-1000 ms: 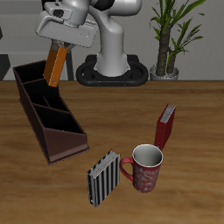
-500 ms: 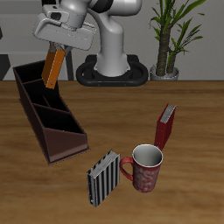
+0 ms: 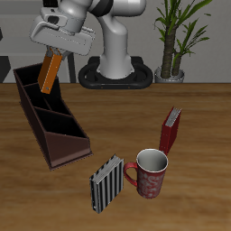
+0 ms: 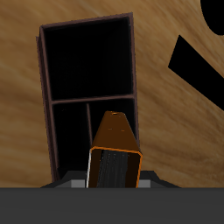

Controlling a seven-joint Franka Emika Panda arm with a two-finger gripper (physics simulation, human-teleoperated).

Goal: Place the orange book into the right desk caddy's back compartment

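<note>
- One book is in your grasp: the gripper (image 3: 60, 47) is clenched on the orange book (image 3: 50, 72), which hangs tilted below it, top end in the jaws, lower end free in the air.
- Over the last second the book has drifted away from the arm's base, toward the caddy's (image 3: 50, 124) outer side, and dipped a little. Its lower end now sits over the far, tall-walled end of the caddy rather than beside it.
- That shift matters: by my reading you are closing on the back compartment (image 3: 29, 91), with the carry nearly finished and the lowering not yet begun.
- In the wrist view the book (image 4: 115, 150) points down from the gripper (image 4: 114, 178) toward the caddy (image 4: 45, 96), with the open dark sections beyond its end. I cannot tell from this view alone which section is the back one.
- The book touches nothing but the gripper; it is clear of the caddy walls.
- Next you likely need to straighten the tilt and centre the lower end over the slot before descending, or the corner may catch a wall or divider.
- Three other things stand well apart nearer the front of the bench (image 3: 198, 135): the striped book (image 3: 106, 184), the mug (image 3: 149, 172) and the red book (image 3: 170, 130).
</note>
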